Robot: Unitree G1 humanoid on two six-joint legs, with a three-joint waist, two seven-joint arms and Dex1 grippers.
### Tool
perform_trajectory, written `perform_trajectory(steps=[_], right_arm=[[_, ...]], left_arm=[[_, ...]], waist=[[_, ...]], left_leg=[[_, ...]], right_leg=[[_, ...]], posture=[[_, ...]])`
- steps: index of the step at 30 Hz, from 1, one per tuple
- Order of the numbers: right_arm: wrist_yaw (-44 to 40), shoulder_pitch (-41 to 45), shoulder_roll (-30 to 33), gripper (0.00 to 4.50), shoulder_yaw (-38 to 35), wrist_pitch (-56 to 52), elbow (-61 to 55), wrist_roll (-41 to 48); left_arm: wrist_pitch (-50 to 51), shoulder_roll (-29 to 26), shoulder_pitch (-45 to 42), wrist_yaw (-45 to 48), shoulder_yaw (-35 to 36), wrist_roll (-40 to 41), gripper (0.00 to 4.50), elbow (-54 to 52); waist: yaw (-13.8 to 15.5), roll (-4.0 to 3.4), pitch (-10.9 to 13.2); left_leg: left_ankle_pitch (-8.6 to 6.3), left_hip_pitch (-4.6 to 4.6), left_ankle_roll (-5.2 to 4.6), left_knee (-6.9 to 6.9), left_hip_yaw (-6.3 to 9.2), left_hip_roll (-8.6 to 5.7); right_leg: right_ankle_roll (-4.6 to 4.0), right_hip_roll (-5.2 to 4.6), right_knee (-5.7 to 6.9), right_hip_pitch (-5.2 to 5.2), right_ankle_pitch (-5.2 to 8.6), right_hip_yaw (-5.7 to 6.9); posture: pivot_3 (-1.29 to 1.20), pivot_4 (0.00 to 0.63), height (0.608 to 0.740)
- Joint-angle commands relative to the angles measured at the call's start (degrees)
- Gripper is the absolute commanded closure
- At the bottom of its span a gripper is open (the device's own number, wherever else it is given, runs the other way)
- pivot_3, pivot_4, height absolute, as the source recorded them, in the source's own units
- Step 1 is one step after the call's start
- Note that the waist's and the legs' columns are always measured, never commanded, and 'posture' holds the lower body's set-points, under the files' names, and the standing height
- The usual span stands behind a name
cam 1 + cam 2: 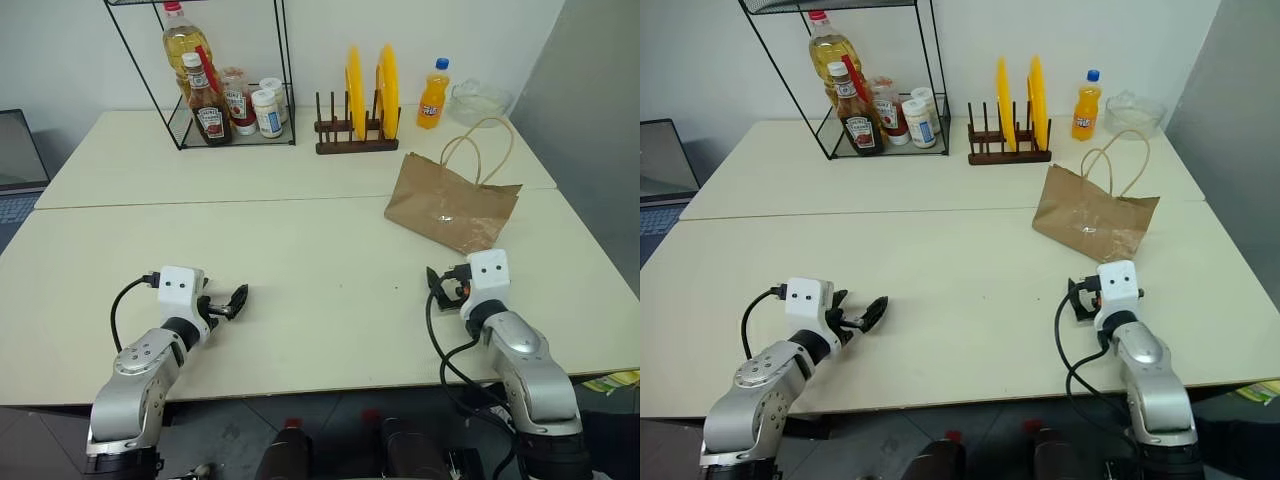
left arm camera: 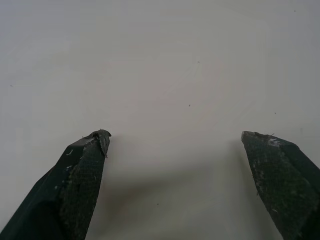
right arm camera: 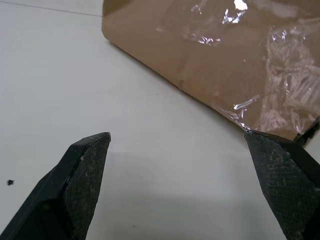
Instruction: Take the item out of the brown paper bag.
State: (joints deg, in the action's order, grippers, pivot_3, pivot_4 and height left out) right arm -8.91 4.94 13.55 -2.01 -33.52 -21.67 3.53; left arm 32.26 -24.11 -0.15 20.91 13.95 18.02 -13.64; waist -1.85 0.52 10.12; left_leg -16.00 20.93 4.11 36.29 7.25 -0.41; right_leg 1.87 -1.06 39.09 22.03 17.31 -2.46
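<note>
Brown paper bag (image 1: 452, 204) lies flat, directly beyond right gripper (image 3: 182, 150), handles pointing far. Right gripper nearer; left gripper (image 1: 232, 301) well apart. Both released, empty. Bottle presumably inside, unseen.

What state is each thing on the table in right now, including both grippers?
Creased brown kraft paper bag: lying on the table, cord handles arching up, contents hidden.
Left gripper: open, empty, over bare table.
Right gripper: open, empty, short of the bag.
Two yellow plates: upright in the dark wooden rack.
Orange soda bottle: upright, blue cap on.
Ketchup bottle: upright in the black wire shelf.
</note>
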Motion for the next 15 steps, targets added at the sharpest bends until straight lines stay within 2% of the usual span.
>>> perform_trajectory(steps=[1, 8, 12, 15], right_arm=[[-0.47, -0.21, 0.33, 0.0, -0.3, 0.51, -2.53, 0.3], [-2.06, 0.33, 2.35, 0.0, -1.1, -0.92, -4.63, 0.7], [-6.77, 1.15, 7.04, 0.0, -3.33, -6.89, -11.07, 4.33], [-11.4, 2.68, 12.92, 0.0, -6.32, -13.21, -15.62, 8.46]], left_arm=[[-0.65, -1.24, -0.39, 1.15, 0.51, 0.32, 0.02, -0.58], [-1.01, -3.38, -1.48, 5.22, -0.3, 0.89, 0.02, -0.13], [1.51, -9.3, -7.77, 13.49, -1.41, 4.11, 0.02, 0.68], [4.03, -15.58, -16.85, 23.61, -4.68, 7.21, 0.02, 2.74]], waist=[[0.0, 0.0, 0.0], [0.01, 0.0, 0.0], [0.09, 0.01, 0.02], [0.26, 0.08, 0.06]], left_leg=[[0.0, 0.0, 0.0, 0.0, 0.0, 0.0], [0.0, 0.0, 0.0, 0.0, 0.01, 0.0], [0.0, 0.02, 0.0, 0.0, 0.03, -0.02], [0.02, 0.06, -0.01, 0.01, 0.14, -0.06]], right_leg=[[0.0, 0.0, 0.0, 0.0, 0.0, 0.0], [0.0, 0.0, -0.01, 0.0, 0.0, 0.01], [0.0, 0.02, -0.01, 0.0, 0.0, 0.04], [0.01, 0.08, -0.01, -0.02, 0.0, 0.16]], posture=[[0.0, 0.15, 0.74], [0.0, 0.15, 0.74], [0.0, 0.15, 0.74], [0.0, 0.15, 0.74]])
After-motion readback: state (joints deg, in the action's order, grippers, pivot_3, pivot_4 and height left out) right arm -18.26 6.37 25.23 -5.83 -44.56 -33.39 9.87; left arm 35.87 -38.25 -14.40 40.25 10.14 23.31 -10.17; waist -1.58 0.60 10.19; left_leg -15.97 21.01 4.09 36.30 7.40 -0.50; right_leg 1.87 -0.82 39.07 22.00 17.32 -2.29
